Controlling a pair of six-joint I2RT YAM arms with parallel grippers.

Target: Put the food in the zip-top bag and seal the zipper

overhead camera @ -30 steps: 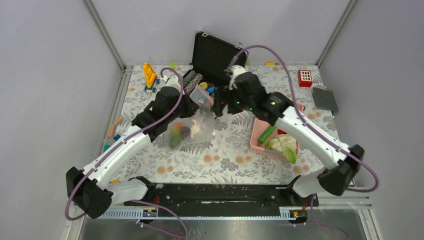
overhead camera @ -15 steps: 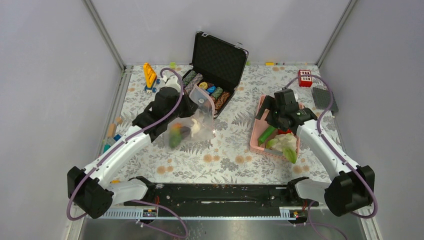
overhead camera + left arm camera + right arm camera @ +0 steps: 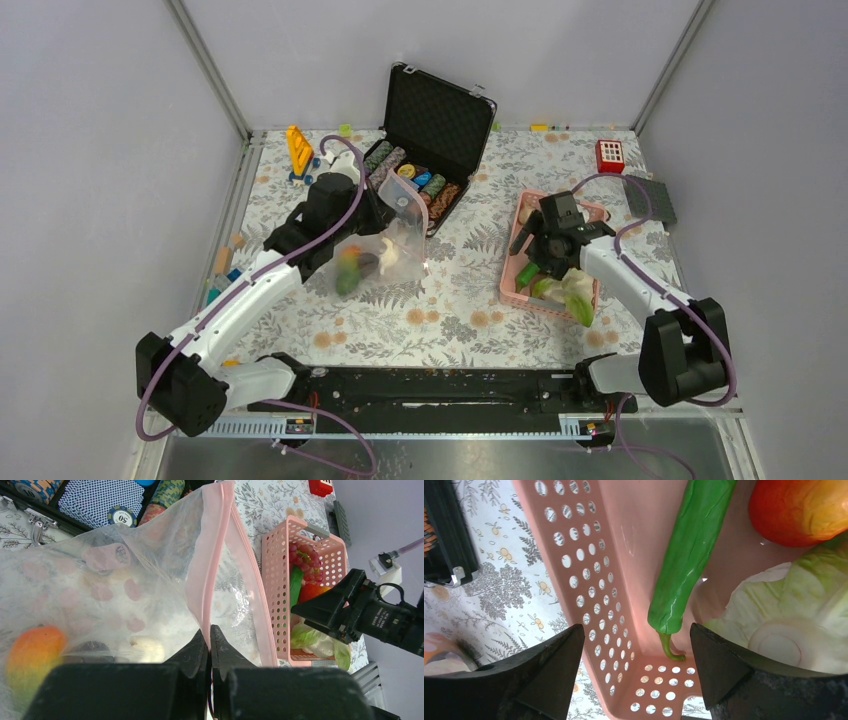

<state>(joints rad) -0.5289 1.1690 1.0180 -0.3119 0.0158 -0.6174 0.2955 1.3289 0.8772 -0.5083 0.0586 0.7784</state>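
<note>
The clear zip-top bag (image 3: pixel 385 245) lies left of centre with its pink zipper strip (image 3: pixel 212 555) held up. My left gripper (image 3: pixel 210 632) is shut on that strip at the bag's mouth. An orange-green mango (image 3: pixel 30 652) and pale pieces lie inside the bag. My right gripper (image 3: pixel 636 645) is open just above the pink basket's (image 3: pixel 515 270) left corner, over a long green vegetable (image 3: pixel 689 555). A red fruit (image 3: pixel 799 510) and white-green leafy pieces (image 3: pixel 789 615) lie beside it. Purple grapes (image 3: pixel 302 557) sit at the basket's far end.
An open black case (image 3: pixel 430 120) with striped poker chips stands behind the bag. A yellow toy (image 3: pixel 299 150), a red block (image 3: pixel 610 156) and a grey plate (image 3: pixel 650 198) lie along the back. Small bits lie at the left edge.
My right arm has swung from beside the bag's mouth to the right and come down over the pink basket, jaws open. The left gripper and the bag have stayed put.
</note>
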